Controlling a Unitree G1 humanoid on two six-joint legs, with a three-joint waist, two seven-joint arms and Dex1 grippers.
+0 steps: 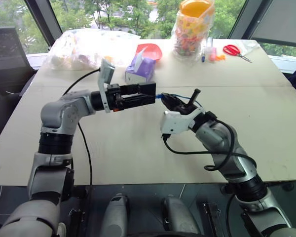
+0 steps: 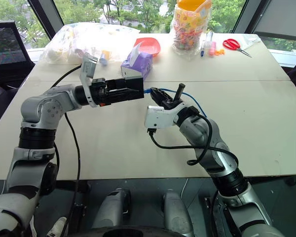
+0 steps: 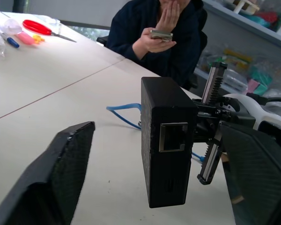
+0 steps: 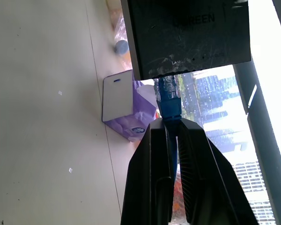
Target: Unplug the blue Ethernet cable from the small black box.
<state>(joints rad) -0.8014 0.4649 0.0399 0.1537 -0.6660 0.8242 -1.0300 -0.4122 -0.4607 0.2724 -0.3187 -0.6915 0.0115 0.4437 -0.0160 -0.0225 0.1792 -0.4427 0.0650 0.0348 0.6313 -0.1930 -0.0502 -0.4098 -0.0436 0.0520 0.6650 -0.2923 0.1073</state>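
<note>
Mid-frame, the right gripper is pinched on the blue Ethernet cable, plug seated in the small black box. The left gripper flanks the box, spread; next, clamp and pull apart.

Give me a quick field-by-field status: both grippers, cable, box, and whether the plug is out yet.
right gripper: shut on the blue Ethernet cable, pinching it just behind the plug
left gripper: fingers open on either side of the small black box, no firm grip visible
cable: plug seated in the box's far port; the rest trails over the table
box: held up above the table, an empty port facing the left wrist camera
unplugged: not yet
nearby: purple tissue box, person with a phone across the table
</note>
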